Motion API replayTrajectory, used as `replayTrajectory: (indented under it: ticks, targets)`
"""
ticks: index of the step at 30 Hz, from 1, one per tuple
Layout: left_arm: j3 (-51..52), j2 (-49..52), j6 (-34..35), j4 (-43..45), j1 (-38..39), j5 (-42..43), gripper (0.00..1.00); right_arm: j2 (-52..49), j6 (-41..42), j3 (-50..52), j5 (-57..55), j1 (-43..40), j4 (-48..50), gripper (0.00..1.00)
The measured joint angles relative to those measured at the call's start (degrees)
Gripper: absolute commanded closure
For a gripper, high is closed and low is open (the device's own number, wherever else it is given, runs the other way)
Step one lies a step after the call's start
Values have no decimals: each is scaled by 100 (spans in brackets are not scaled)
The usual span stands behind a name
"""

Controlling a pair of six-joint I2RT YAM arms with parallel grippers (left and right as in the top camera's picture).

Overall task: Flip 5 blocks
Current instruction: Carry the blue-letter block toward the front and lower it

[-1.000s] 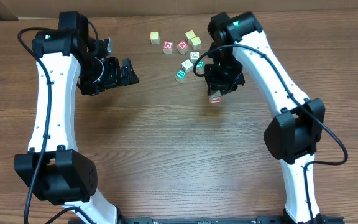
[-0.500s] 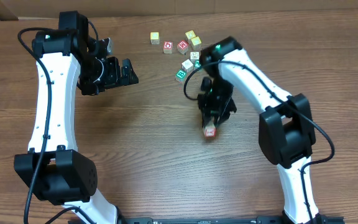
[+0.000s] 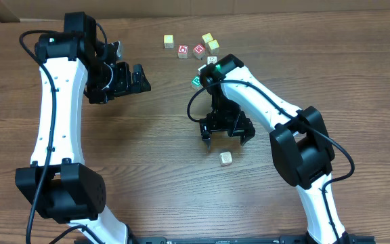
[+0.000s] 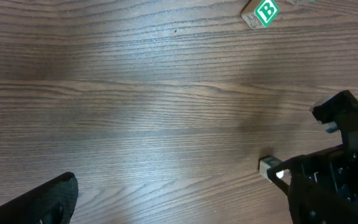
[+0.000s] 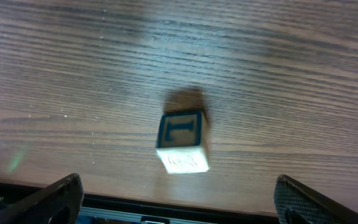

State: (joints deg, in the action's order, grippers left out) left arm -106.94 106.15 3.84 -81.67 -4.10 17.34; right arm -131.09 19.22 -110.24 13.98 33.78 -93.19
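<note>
At centre of the overhead frame, hovers with right gripper (image 3: pixel 227 131) spread wide, gripping nothing, over one block (image 3: pixel 226 158) lying alone, likely set apart as flipped. Upper middle, leaves other blocks (image 3: pixel 196 82) clustered; upper left, parks left gripper (image 3: pixel 133 77) wide open, empty, clear.

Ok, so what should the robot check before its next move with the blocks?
1. Is the right gripper open: ok.
2. Is the loose block on the table, clear of that gripper: ok.
3. Is the loose block sitting flat: ok.
4. Is the wanted face on top: cannot tell, the print is too faint.
5. Is the left gripper open and out of the way: ok.
6. Is the green block easy to reach: cannot tell, it sits right beside the right arm.
</note>
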Motion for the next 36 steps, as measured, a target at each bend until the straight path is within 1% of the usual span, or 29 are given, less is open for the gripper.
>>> replayTrajectory:
  ticks: [2,7,8,9,11,15,17,19,21,24,25,26,30,32,36]
  targets:
    - [0,0,0,0,0,0,0,0,15,2,-24,-4,-31,2]
    - [0,0,0,0,0,0,0,0,24,0,-70,-9,-289,11]
    - [0,0,0,0,0,0,0,0,22,2,-76,-2,-304,15]
    - [0,0,0,0,0,0,0,0,15,2,-79,0,-319,24]
    - [0,0,0,-2,0,0,0,0,-31,0,-92,13,-393,24]
    - [0,0,0,0,0,0,0,175,22,22,-103,155,-382,20]
    - [0,0,0,0,0,-2,0,466,68,44,-127,295,-376,19]
    - [0,0,0,0,0,0,0,885,208,44,-216,470,-378,20]
    - [0,0,0,-2,0,0,0,1554,577,46,-452,686,-374,21]
    - [0,0,0,-2,0,0,0,2061,942,236,-675,748,-210,20]
    - [0,0,0,-2,0,0,0,2168,1091,439,-745,743,-90,1]
    - [0,0,0,-2,0,0,0,2190,1147,546,-761,743,-24,0]
    - [0,0,0,0,0,-2,0,2072,1390,1567,-741,717,876,1]
    - [0,0,0,-2,0,-2,0,1969,1517,2013,-669,708,1167,9]
    - [0,0,0,4,0,-2,1,1915,1961,2612,-695,699,1891,15]
